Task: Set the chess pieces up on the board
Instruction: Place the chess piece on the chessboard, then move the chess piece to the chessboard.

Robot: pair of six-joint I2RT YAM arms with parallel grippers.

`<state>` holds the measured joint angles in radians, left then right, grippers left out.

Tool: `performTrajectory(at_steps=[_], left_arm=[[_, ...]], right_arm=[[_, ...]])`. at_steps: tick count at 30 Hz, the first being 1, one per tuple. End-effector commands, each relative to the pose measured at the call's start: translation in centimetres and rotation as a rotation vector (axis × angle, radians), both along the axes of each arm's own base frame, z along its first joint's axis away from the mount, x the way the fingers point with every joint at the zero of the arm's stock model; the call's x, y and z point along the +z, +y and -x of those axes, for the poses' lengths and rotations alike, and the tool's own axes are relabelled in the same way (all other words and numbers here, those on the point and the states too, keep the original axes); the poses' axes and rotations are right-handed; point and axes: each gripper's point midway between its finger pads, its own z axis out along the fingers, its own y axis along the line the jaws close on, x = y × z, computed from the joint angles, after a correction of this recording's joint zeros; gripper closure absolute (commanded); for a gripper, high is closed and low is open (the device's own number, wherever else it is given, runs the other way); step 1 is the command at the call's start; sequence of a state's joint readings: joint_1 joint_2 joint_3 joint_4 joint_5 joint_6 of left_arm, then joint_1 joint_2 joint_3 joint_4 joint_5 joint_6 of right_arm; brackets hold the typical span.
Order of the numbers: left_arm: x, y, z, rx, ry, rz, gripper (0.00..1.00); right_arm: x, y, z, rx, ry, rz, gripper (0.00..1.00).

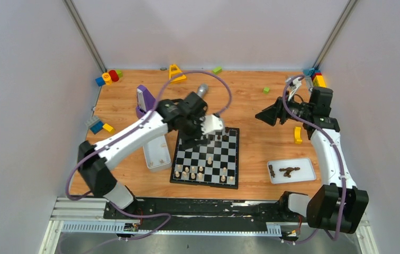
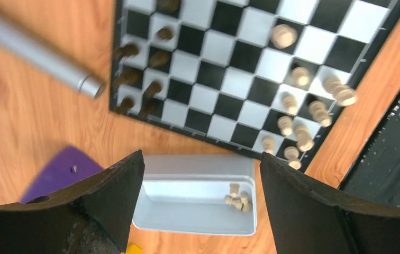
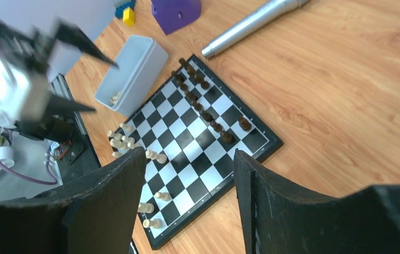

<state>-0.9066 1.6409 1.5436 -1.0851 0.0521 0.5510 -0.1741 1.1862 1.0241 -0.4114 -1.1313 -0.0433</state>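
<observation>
Chess pieces point(image 2: 237, 198) left over in the white bin point(image 2: 187, 219), left arm nearer.
They lie tumbled, seemingly on their sides, long axes too blurred to call. The bin sits just beside the left edge of the chessboard point(image 1: 229, 153), beneath the left gripper point(image 2: 200, 161), whose fingers are apart and empty. The right gripper point(image 3: 189, 156), likewise spread, hangs well apart.

From above, my left gripper point(image 1: 208, 132) covers the board's point(image 1: 224, 157) far corner, so I can't see what stands under it. The dark pieces point(image 1: 288, 171) in the tray on the right are too small to name. On the left wrist, the tube point(image 2: 34, 53) ahead runs off the frame, and the purple block point(image 2: 63, 168) sits half behind one finger point(image 2: 108, 203). On the right wrist, the left arm point(image 3: 7, 90) is a blur.
</observation>
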Motion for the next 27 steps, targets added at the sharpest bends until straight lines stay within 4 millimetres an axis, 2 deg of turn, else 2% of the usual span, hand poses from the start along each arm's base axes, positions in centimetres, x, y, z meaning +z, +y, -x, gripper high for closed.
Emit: performTrajectory(at_steps=[1,2,3,4,5,8,11,14,17,24,27], left_arm=[[2.6,3.0,-2.2,0.186,-0.024,0.217,0.1],[2.9,4.1,-2.0,0.214,-0.036,0.239,0.07],[3.3,5.1,-2.9,0.26,-0.058,0.263,0.05],[3.8,6.1,-2.8,0.292,-0.076,0.288,0.01],[4.4,7.3,-3.8,0.341,-0.107,0.316,0.01],[6.0,10.2,-4.7,0.448,-0.176,0.366,0.0],[6.9,12.6,-5.6,0.545,-0.212,0.389,0.0],[7.8,13.8,-5.8,0.594,-0.237,0.418,0.0],[8.4,14.0,-5.6,0.598,-0.255,0.436,0.0],[8.6,14.2,-5.5,0.602,-0.264,0.442,0.0],[8.6,14.2,-5.6,0.602,-0.266,0.444,0.0]], right_arm=[[-4.8,1.9,0.7,0.039,0.032,0.155,0.38],[-5.6,2.9,1.1,0.069,0.026,0.195,0.38],[-6.5,4.3,1.7,0.108,0.022,0.237,0.38],[-7.4,5.4,2.2,0.137,0.015,0.279,0.37],[-8.2,6.7,2.8,0.175,0.006,0.319,0.37],[-10.5,10.7,4.8,0.303,-0.005,0.422,0.35],[-12.7,13.4,6.2,0.398,-0.007,0.511,0.33],[-14.4,15.6,6.9,0.47,-0.006,0.585,0.32],[-15.9,16.9,7.3,0.521,0.005,0.645,0.32],[-18.1,18.7,7.6,0.578,0.023,0.703,0.33],[-18.6,19.3,7.7,0.592,0.019,0.721,0.37]])
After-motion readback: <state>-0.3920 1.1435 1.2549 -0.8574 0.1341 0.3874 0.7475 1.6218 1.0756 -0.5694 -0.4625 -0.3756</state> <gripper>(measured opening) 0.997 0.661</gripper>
